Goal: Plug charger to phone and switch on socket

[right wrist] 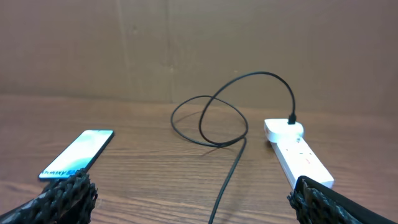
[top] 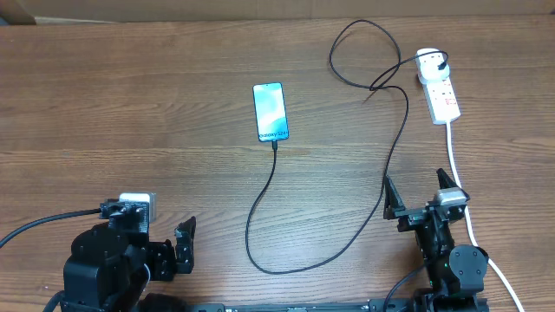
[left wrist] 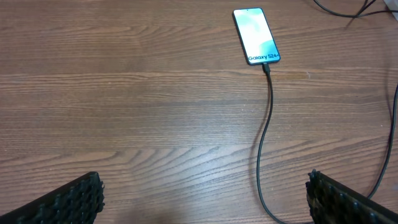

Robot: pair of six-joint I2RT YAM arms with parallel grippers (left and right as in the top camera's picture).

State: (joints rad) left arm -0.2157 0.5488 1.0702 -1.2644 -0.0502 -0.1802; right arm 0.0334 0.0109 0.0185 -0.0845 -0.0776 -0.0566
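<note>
The phone (top: 270, 112) lies flat and lit mid-table, its screen reading "Galaxy S24+" in the left wrist view (left wrist: 256, 35). The charger cable (top: 260, 225) meets the phone's near edge with its tip (left wrist: 266, 64), loops toward me, then runs right and up to a black plug (top: 442, 61) seated in the white socket (top: 440, 91). Whether the socket's switch is on, I cannot tell. My left gripper (top: 178, 247) stands open at the near left, with nothing between its fingers (left wrist: 68, 202). My right gripper (top: 417, 186) is open near the cable, below the socket (right wrist: 298, 152).
The socket's thick white cord (top: 464, 204) runs down past the right arm to the table's near edge. A cardboard wall (right wrist: 199, 43) stands behind the table. The cable's loop (right wrist: 211, 118) lies between phone (right wrist: 78, 154) and socket.
</note>
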